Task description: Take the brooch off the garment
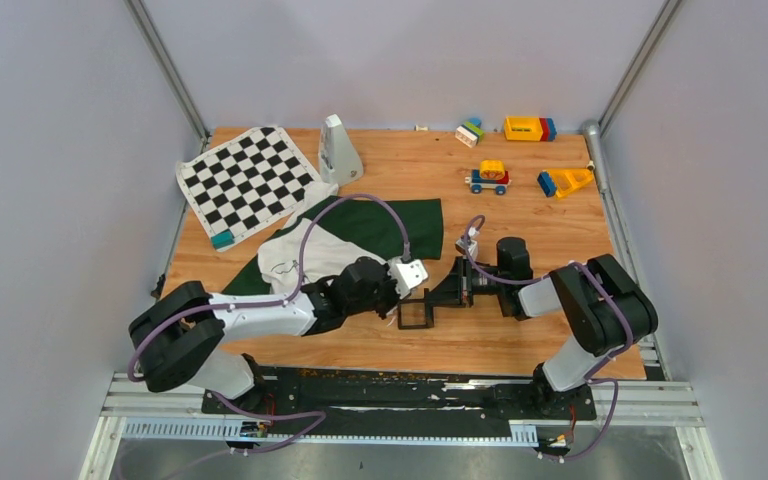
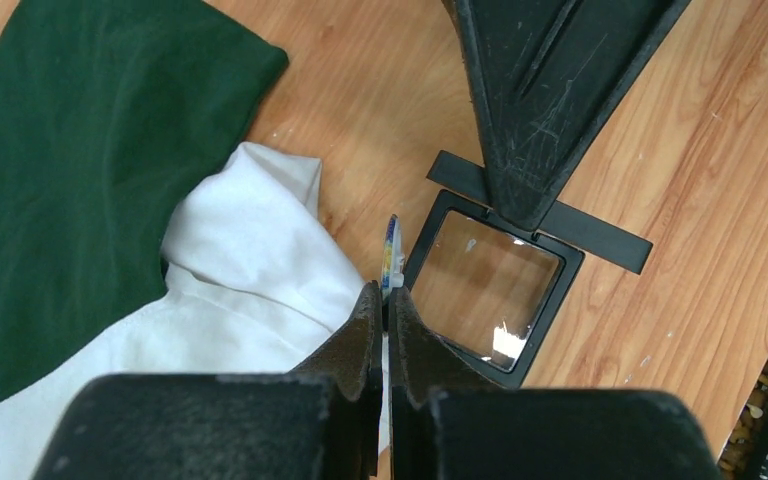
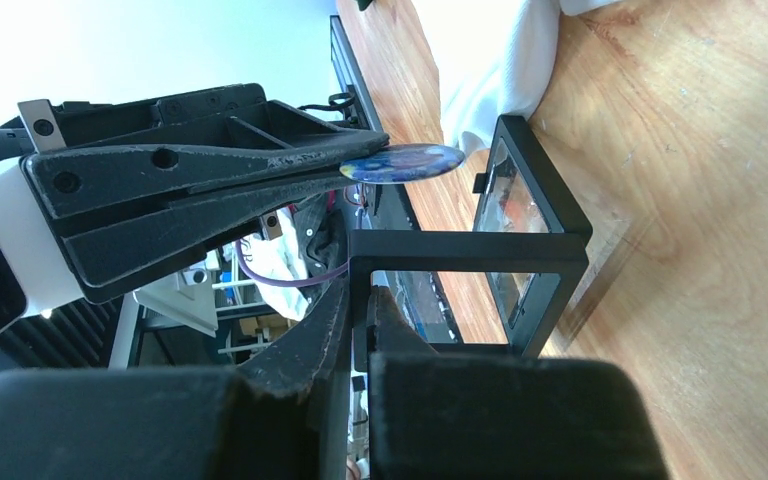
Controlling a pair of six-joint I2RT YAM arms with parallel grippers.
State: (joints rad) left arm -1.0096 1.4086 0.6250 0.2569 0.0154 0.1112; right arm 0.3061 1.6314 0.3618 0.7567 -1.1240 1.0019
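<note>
The garment point(image 1: 332, 240), white with dark green sleeves, lies crumpled left of centre; its white cloth point(image 2: 250, 265) and a green sleeve point(image 2: 80, 150) show in the left wrist view. My left gripper point(image 2: 386, 292) is shut on the brooch point(image 2: 391, 248), a small thin disc with blue and yellowish colouring seen edge-on, held just beside the rim of the small black square tray point(image 2: 552, 292). In the right wrist view the brooch point(image 3: 402, 162) sits at my left gripper's fingertips above the tray point(image 3: 538, 175). My right gripper point(image 3: 358, 292) is shut on the tray's raised black frame.
A chequered mat point(image 1: 245, 180) with a teal block point(image 1: 222, 239) lies at the back left, with a grey cone-shaped stand point(image 1: 338, 150) beside it. Toy vehicles and blocks point(image 1: 487, 178) point(image 1: 528, 128) point(image 1: 564, 181) stand at the back right.
</note>
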